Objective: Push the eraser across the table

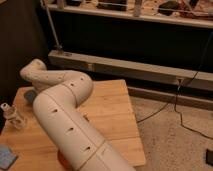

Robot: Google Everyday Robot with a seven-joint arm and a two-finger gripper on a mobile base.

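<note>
The white arm (65, 112) sweeps over the table (112, 107) from the near edge toward the far left corner. The gripper is hidden behind the arm's bend near that corner. A dark eraser (30, 96) peeks out there. 1 clear bottle (13, 116) stands by the left edge; 1 light-blue pad (7, 156) lies at the near left corner.

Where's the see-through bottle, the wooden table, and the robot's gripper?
clear bottle (13, 116): camera view, on its body, near the table's left edge.
table (112, 107): camera view, on a bare plank right of the arm.
gripper: hidden beyond the arm's far end, toward the table's far-left corner.
</note>
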